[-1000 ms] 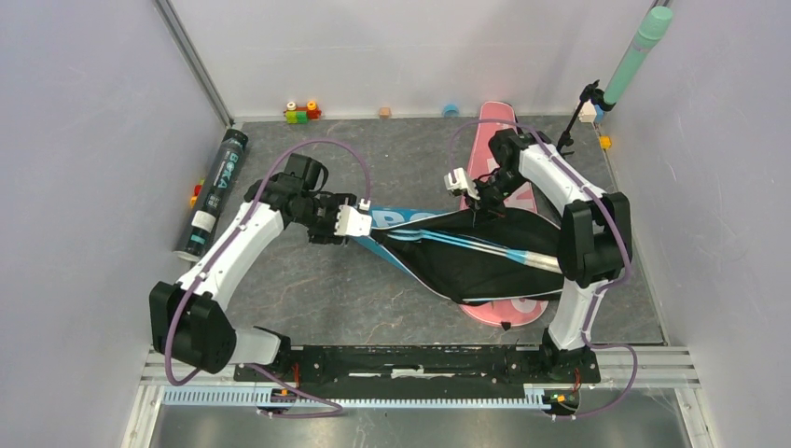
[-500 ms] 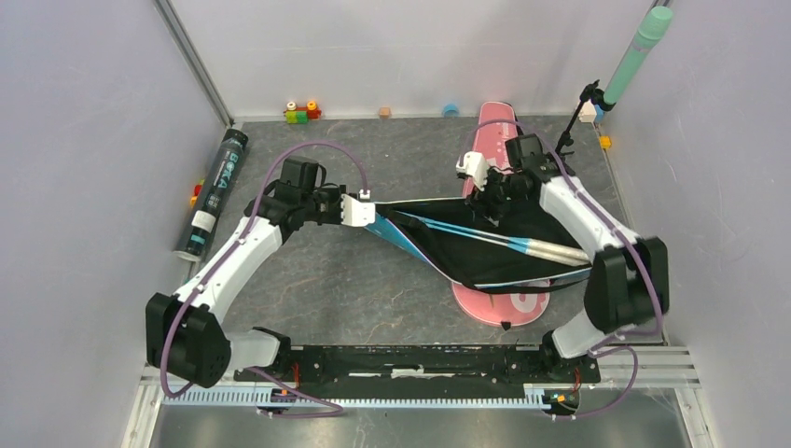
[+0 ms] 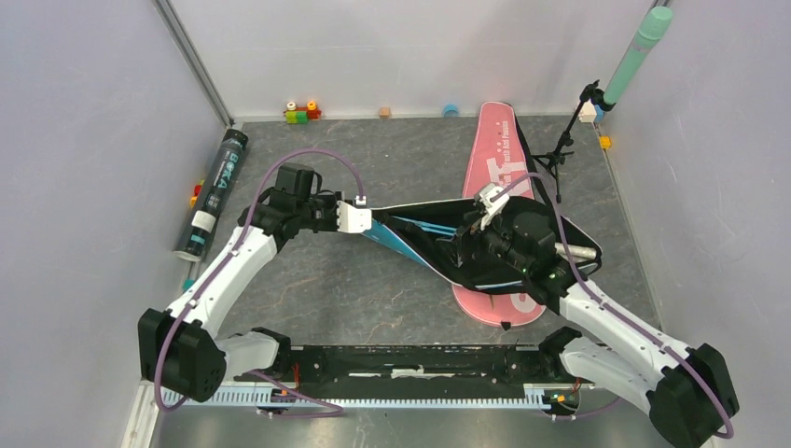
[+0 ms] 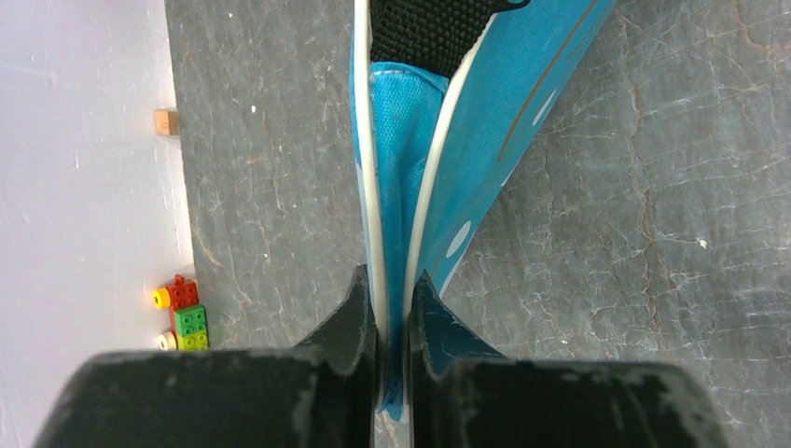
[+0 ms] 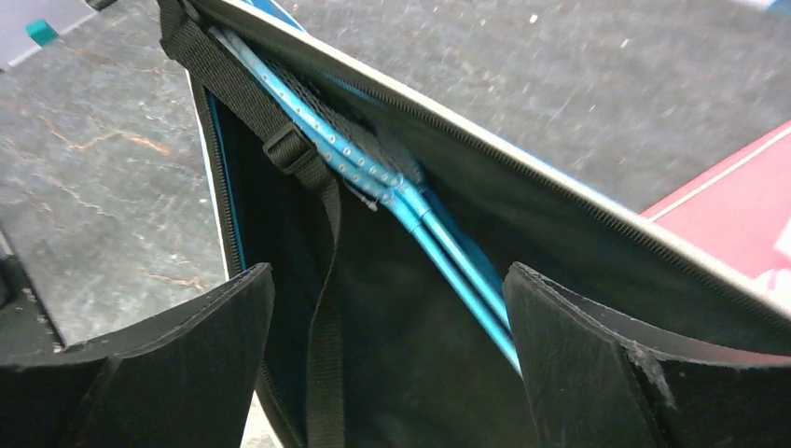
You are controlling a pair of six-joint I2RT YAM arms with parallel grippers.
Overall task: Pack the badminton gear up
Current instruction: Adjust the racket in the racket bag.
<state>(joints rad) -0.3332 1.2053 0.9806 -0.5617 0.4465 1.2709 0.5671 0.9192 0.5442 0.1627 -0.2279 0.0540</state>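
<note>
- The left claw [image 4: 392,322] is pinched tight on the white-piped edge at the narrow tip of the blue bag [image 4: 403,140]. In the top view that claw [image 3: 355,217] sits at the bag's left end.
- The blue bag [image 3: 410,241] lies across the middle of the counter [image 3: 326,289], its mouth gaping and the black lining showing.
- The right claw [image 5: 392,350] is spread wide and grips nothing. It hovers over the bag's open mouth, and in the top view [image 3: 478,215] it is above the bag's middle.
- Two rackets lie inside the bag along the zip edge, beside a black strap [image 5: 317,210]. Their pale handles lie inside the bag's right end.
- The pink bag [image 3: 496,140] lies flat under the blue one, running from the back wall towards the near edge.
- The tube [image 3: 213,193] lies at the counter's left edge, well apart from both bags.
- Blocks [image 3: 300,112] sit by the back wall, and a stand [image 3: 562,145] is in the back right corner.
</note>
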